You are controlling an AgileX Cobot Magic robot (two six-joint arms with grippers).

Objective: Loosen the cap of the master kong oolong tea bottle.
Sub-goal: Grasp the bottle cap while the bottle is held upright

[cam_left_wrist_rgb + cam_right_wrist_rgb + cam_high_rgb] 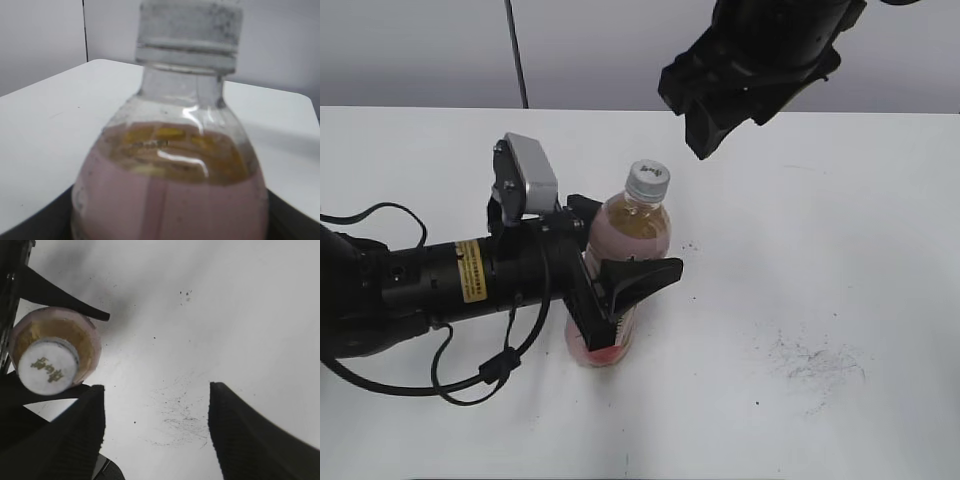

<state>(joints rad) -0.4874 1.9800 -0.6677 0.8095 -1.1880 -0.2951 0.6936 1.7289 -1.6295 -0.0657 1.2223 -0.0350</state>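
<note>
Bottle held tilted by the left arm, right arm hanging above.

The master kong oolong tea bottle [620, 262] leans near the middle of the white surface [840, 260], the left gripper [610, 268] with its fingers [638, 278] clamped around the pink-labelled body. The cap [648, 178] sits on the neck, untouched. The right gripper [156, 432] hovers above, toward the far edge, its fingers [245, 435] spread apart and holding nothing.

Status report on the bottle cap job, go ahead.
Left gripper clamped on bottle, tilted. Right gripper open, above and right of cap, not touching. Nothing in the way.
</note>
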